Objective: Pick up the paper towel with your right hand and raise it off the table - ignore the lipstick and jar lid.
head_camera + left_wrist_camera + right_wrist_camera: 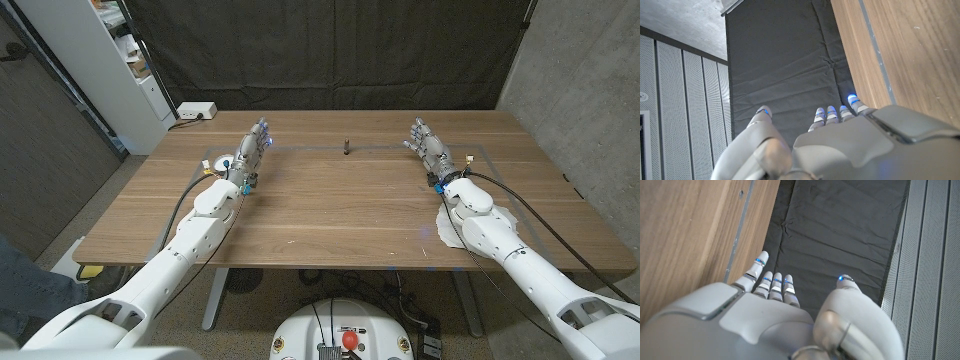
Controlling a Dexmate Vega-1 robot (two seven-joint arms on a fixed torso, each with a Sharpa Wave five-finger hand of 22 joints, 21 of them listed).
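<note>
The white paper towel (447,229) lies near the table's right front, mostly hidden under my right forearm, with its edges showing on both sides of the arm. My right hand (428,145) is far beyond it, towards the table's back right, fingers stretched out and holding nothing; the right wrist view shows the right hand (770,320) with fingers straight against the dark curtain. My left hand (255,146) mirrors it at the back left, likewise holding nothing, and the left wrist view shows the left hand (840,145) with fingers extended. A small dark lipstick (346,147) stands upright between the hands.
The wooden table (330,210) has grey tape lines near its back edge. A black curtain (330,50) hangs behind, a white power strip (196,111) lies past the back left corner, and a white shelf (110,60) stands at the left.
</note>
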